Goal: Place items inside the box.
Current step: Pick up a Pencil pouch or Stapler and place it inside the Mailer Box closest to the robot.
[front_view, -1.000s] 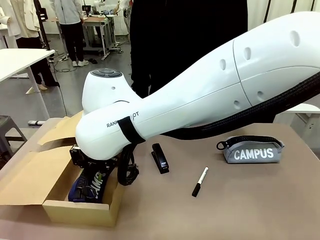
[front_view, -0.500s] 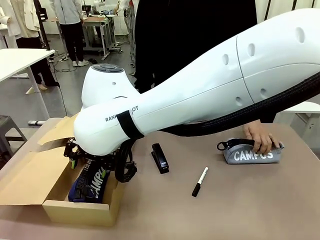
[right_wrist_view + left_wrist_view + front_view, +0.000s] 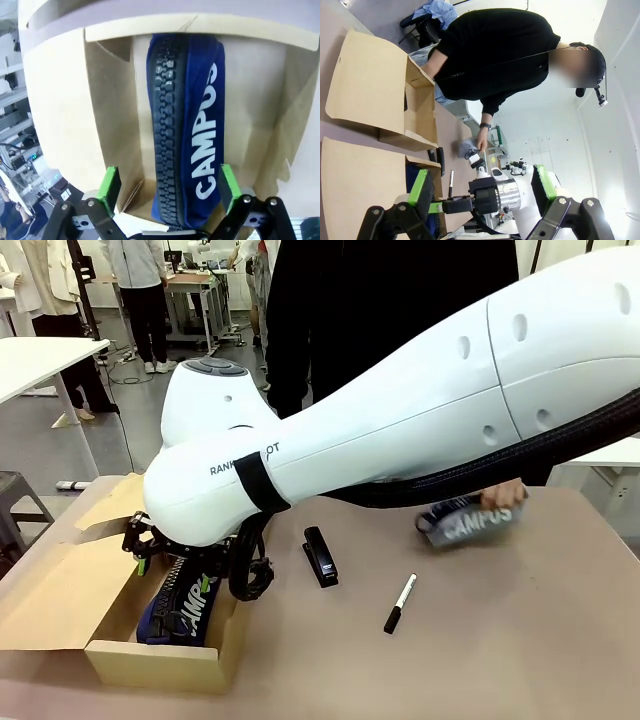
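A navy "CAMPUS" pouch (image 3: 185, 606) (image 3: 186, 125) lies inside the cardboard box (image 3: 60, 592) (image 3: 112, 100) at the table's left. My right gripper (image 3: 170, 562) (image 3: 169, 186) hangs just above it, open, its green pads on either side of the pouch's near end and gripping nothing. A person's hand (image 3: 503, 495) holds the grey "CAMPUS" pouch (image 3: 468, 521) (image 3: 465, 148) tilted above the table at the right. A black stapler (image 3: 320, 556) and a white marker with a black cap (image 3: 400, 603) lie mid-table. In the left wrist view my left gripper (image 3: 482, 176) is open and empty.
The box's flaps (image 3: 110, 502) stand open to the left and back. My right arm's white link (image 3: 400, 430) crosses the table above the stapler. The person (image 3: 490, 55) leans in from the far side. Bare tabletop (image 3: 480, 640) lies front right.
The person's hand came in, took the grey pouch and lifted it off the table toward the left. My right gripper rose a little above the navy pouch in the box.
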`<state>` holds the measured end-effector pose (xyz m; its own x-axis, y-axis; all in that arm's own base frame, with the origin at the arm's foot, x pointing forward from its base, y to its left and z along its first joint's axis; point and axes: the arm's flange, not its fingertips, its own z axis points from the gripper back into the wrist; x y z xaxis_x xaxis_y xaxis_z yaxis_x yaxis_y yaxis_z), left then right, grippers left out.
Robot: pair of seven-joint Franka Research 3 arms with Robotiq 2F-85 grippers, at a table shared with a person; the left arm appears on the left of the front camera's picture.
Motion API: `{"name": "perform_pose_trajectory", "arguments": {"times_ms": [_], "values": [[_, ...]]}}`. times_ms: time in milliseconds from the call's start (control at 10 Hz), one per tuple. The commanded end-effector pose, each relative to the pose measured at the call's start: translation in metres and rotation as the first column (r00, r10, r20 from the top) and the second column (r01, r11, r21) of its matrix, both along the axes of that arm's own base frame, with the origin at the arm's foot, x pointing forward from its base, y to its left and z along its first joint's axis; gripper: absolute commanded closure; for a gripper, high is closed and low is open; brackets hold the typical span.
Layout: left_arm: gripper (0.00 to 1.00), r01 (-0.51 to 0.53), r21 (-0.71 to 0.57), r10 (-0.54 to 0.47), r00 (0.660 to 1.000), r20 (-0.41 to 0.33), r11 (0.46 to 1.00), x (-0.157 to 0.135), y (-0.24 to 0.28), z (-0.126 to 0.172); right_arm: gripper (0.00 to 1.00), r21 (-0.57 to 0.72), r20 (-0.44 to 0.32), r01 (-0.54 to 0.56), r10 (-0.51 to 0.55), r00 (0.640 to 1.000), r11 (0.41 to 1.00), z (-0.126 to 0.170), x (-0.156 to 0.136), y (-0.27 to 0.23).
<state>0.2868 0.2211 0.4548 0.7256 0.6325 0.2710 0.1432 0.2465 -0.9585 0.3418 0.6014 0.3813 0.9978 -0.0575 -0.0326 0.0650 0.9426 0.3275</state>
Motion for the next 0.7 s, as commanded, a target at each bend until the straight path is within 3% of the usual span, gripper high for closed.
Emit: {"name": "perform_pose_trajectory", "arguments": {"times_ms": [0,200,300,400,500,600], "values": [[0.00,-0.004,-0.004,0.004,0.999,0.034,1.000,0.000,-0.001,0.000,0.00,-0.011,-0.034,-0.081,0.080,0.996,0.997,0.017,-0.023,-0.019],[0.00,-0.004,-0.004,0.004,0.999,0.034,1.000,0.000,-0.001,0.000,0.00,-0.036,-0.101,-0.188,0.184,0.978,0.981,0.038,-0.061,-0.032],[0.00,-0.004,-0.004,0.004,0.999,0.034,1.000,0.000,-0.001,0.000,0.00,-0.033,-0.098,-0.226,0.222,0.970,0.974,0.044,-0.075,-0.040],[0.00,-0.004,-0.004,0.004,0.999,0.034,1.000,0.000,-0.001,0.000,0.00,0.022,-0.092,-0.212,0.213,0.973,0.977,0.045,-0.078,-0.043],[0.00,-0.004,-0.004,0.004,0.999,0.034,1.000,0.000,-0.001,0.000,0.00,-0.034,-0.078,-0.173,0.170,0.982,0.984,0.039,-0.067,-0.015],[0.00,-0.004,-0.004,0.004,0.999,0.034,1.000,0.000,-0.001,0.000,0.00,-0.026,-0.084,-0.195,0.192,0.978,0.980,0.047,-0.081,-0.021]]}}
